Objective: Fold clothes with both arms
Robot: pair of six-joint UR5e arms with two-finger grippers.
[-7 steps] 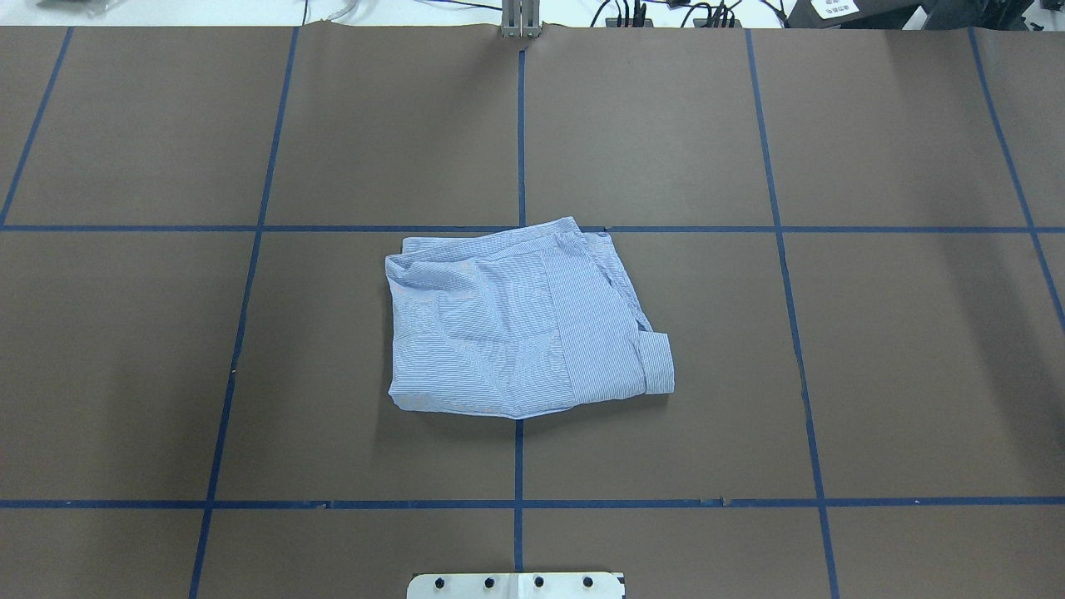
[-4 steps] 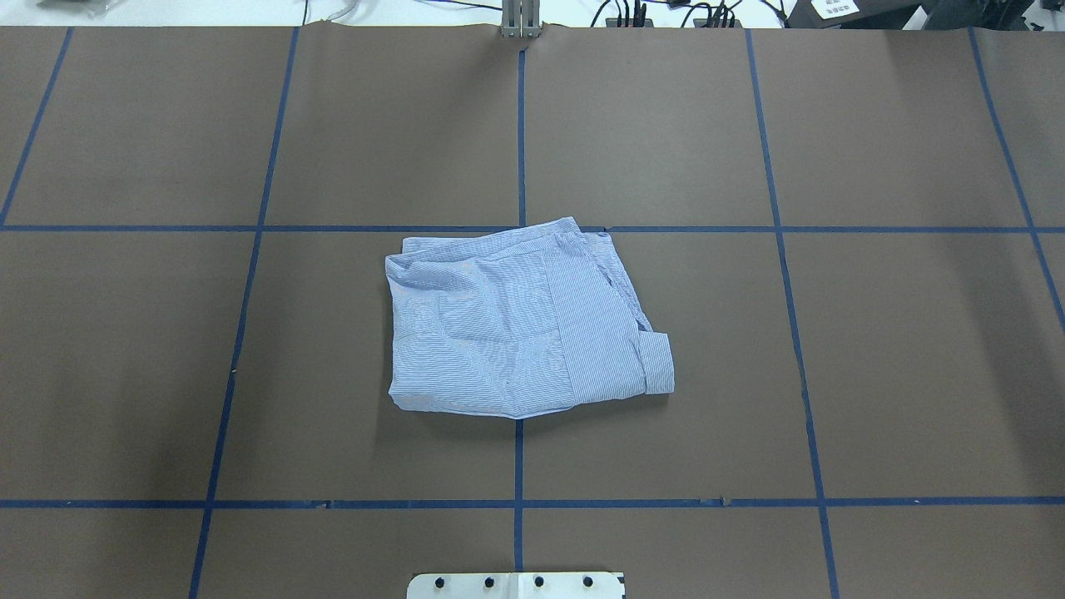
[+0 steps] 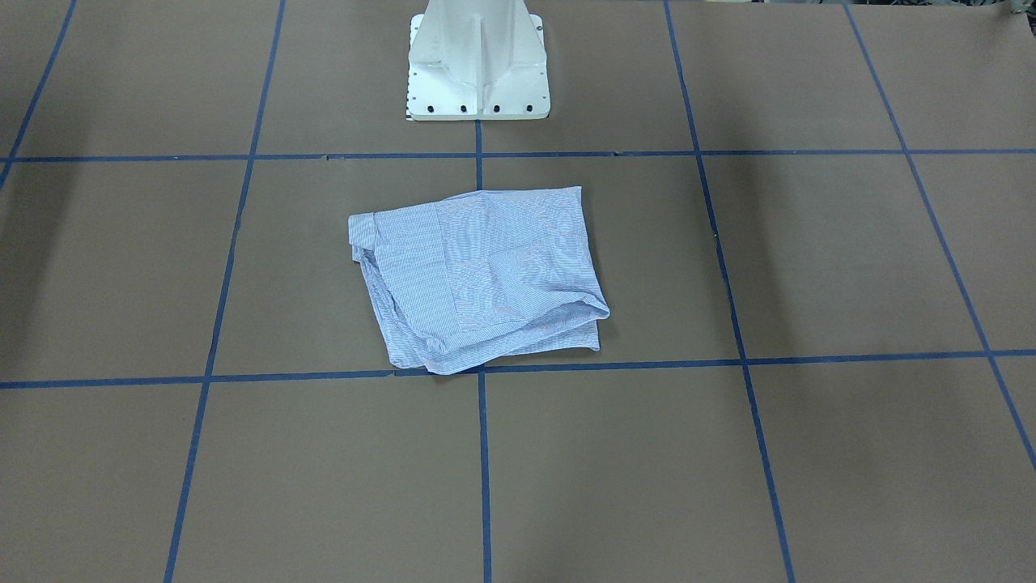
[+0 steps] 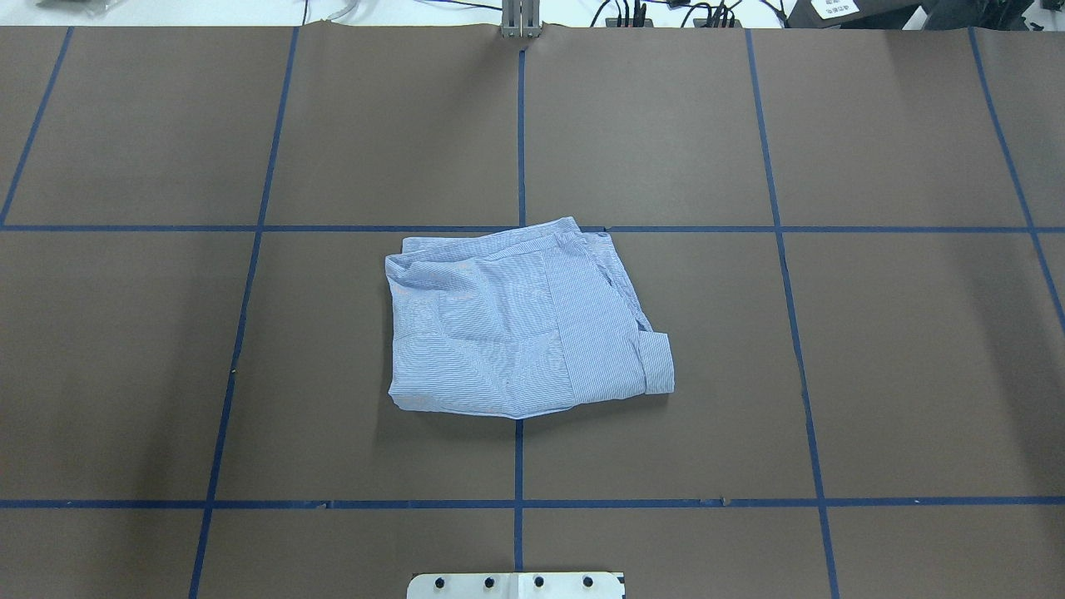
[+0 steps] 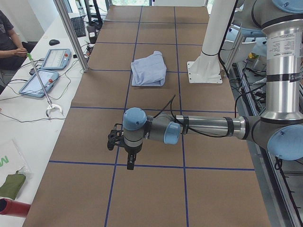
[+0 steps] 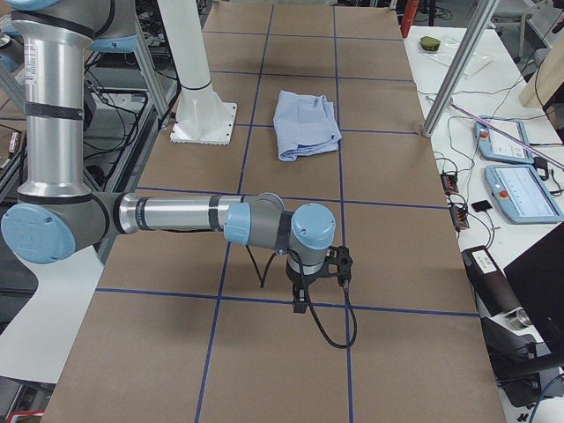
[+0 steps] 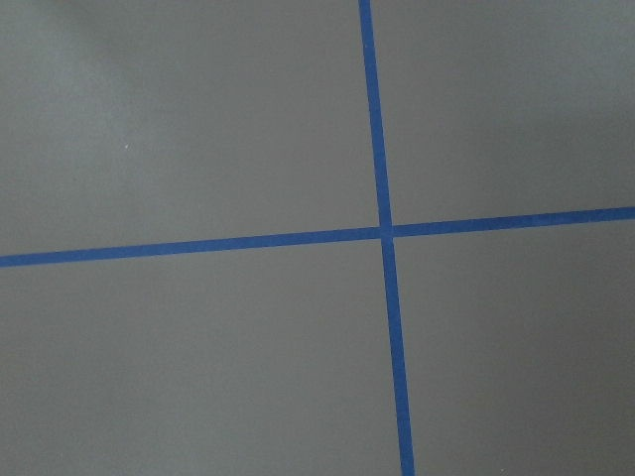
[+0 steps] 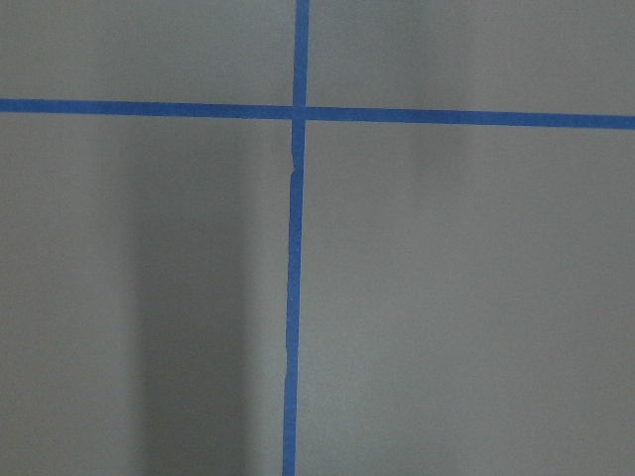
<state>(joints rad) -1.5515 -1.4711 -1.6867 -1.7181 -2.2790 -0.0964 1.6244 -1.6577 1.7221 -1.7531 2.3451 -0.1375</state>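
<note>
The left hand (image 5: 116, 138) shows only in the left side view, low in the frame on the near arm. It hangs over bare brown worktop (image 4: 250, 374) and I cannot tell whether it is wide or narrow. The right hand (image 6: 298, 285) is likewise seen only in the right side view, low and centre, and its state cannot be told either. Neither hand carries cloth. Both wrist views show nothing but worktop and crossing blue tape lines (image 7: 382, 233).

The shirt (image 4: 516, 324) lies well apart from both hands, at the centre of the overhead view and just in front of the white pedestal base (image 3: 477, 73). It is gathered into a compact, roughly square packet with several layers stacked. A cuff (image 4: 657, 362) pokes out at its lower right corner, and the upper left edge is rumpled.

The folding looks essentially finished. At most, squaring the uneven edges and tucking in the cuff would remain.
</note>
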